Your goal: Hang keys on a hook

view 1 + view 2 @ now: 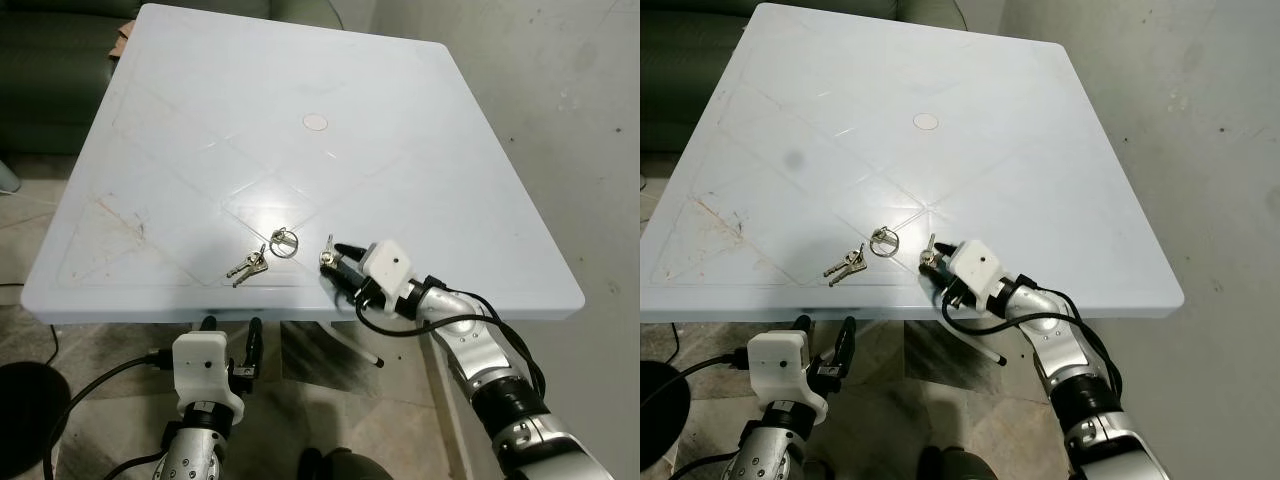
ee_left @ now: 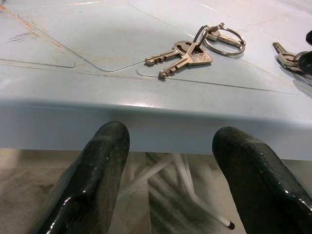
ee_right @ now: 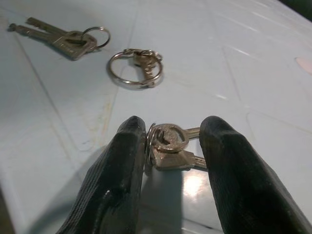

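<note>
A small bunch of keys (image 3: 168,146) is being grasped between the fingers of the right end effector (image 1: 338,262) near the front edge of the pale blue table (image 1: 450,180); a second key pair (image 1: 250,266) and a loose ring (image 1: 284,241) are being left lying just beside it; the left end effector (image 2: 170,180) is being held released below the table's edge.
</note>
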Tool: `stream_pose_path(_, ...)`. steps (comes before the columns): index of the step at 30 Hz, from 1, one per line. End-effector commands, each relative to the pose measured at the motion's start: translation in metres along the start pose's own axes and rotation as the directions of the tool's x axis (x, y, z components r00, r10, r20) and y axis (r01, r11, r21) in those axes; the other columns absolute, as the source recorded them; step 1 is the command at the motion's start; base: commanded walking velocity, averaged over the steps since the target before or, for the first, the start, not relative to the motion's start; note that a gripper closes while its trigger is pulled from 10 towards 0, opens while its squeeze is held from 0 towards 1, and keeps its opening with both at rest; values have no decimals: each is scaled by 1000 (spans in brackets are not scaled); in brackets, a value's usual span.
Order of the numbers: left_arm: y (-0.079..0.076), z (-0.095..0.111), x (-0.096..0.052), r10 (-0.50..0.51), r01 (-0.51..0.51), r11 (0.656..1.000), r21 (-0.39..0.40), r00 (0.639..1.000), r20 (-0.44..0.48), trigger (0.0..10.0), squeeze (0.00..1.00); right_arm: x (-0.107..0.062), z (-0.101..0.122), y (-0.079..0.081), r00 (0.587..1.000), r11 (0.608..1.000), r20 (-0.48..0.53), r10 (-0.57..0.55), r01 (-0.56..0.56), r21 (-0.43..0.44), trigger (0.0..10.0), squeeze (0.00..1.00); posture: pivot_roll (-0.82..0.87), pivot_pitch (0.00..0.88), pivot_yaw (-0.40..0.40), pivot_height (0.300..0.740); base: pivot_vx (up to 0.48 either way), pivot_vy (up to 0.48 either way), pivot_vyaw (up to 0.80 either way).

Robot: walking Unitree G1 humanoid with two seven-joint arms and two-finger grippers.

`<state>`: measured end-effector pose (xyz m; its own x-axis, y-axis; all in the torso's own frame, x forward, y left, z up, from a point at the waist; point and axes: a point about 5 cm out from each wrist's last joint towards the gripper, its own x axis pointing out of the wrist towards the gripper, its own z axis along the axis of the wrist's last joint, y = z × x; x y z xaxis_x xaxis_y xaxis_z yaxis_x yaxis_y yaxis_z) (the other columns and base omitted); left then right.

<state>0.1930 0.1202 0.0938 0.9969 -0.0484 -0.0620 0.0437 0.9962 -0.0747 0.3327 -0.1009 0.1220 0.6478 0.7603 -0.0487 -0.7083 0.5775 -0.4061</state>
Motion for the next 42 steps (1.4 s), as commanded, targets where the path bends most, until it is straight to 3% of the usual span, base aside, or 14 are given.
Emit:
stream_pose_path(1,-5,-4,-2,-7,7,1000,-22,1000,-17,10000,0,-5,-3,-6,999,999,-10,-39,39,-18,9725,0,42,200,-152,728,0,0,0)
stream_pose_path(19,-6,-4,-2,-11,11,1000,-21,1000,-18,10000,0,-8,-8,-4,1000,1000,-19,0,0,0,9098,0,37,202,-148,728,0,0,0)
stream_pose_path(20,-6,-4,-2,-11,11,1000,-21,1000,-18,10000,0,-10,-10,-4,999,999,-28,25,-24,22,8627,0,37,202,-148,728,0,0,0)
stream_pose_path(21,-6,-4,-1,-12,11,1000,-21,1000,-19,10000,0,-12,-13,-3,998,998,-37,55,-53,45,6471,0,34,203,-148,728,0,0,0)
stream_pose_path(22,-6,-4,-1,-12,11,1000,-21,1000,-19,10000,0,-12,-13,-3,998,998,-37,55,-53,45,6471,0,34,203,-148,728,0,0,0)
stream_pose_path(23,-6,-3,-1,-13,12,1000,-20,1000,-19,10000,0,-14,-14,-2,997,996,-39,69,-67,55,3255,0,34,203,-148,728,0,0,0)
stream_pose_path(25,-6,-3,-1,-14,14,1000,-20,1000,-18,10000,0,-15,-15,-2,997,996,-40,72,-70,59,2588,0,34,203,-148,728,0,0,0)
stream_pose_path(26,-6,-3,-1,-14,14,1000,-20,1000,-17,10000,0,-15,-15,-2,997,996,-42,68,-65,58,0,0,34,203,-146,728,0,0,0)
stream_pose_path(30,-5,-3,-1,-14,14,1000,-19,1000,-17,10000,0,-15,-17,-3,997,997,-54,62,-58,59,0,0,34,203,-146,728,0,0,0)
stream_pose_path(32,-5,-3,-1,-14,13,1000,-19,1000,-18,10000,0,-15,-17,-3,996,997,-60,60,-57,54,1647,0,35,204,-146,728,0,0,0)
stream_pose_path(34,-6,-3,-1,-14,13,1000,-20,1000,-18,10000,0,-14,-18,-3,996,997,-71,62,-58,58,4667,0,36,205,-147,728,0,0,0)
stream_pose_path(36,-6,-3,-1,-14,13,1000,-20,1000,-18,10000,0,-14,-18,-3,996,997,-71,63,-59,58,5176,0,36,205,-147,728,0,0,0)
stream_pose_path(37,-6,-3,-1,-13,12,1000,-21,1000,-18,10000,0,-13,-17,-2,995,996,-73,67,-62,67,10000,0,37,206,-148,728,0,0,0)
stream_pose_path(42,-6,-3,-2,-12,12,1000,-21,1000,-18,10000,0,-12,-17,-1,995,995,-74,72,-67,73,10000,0,37,207,-149,728,0,0,0)
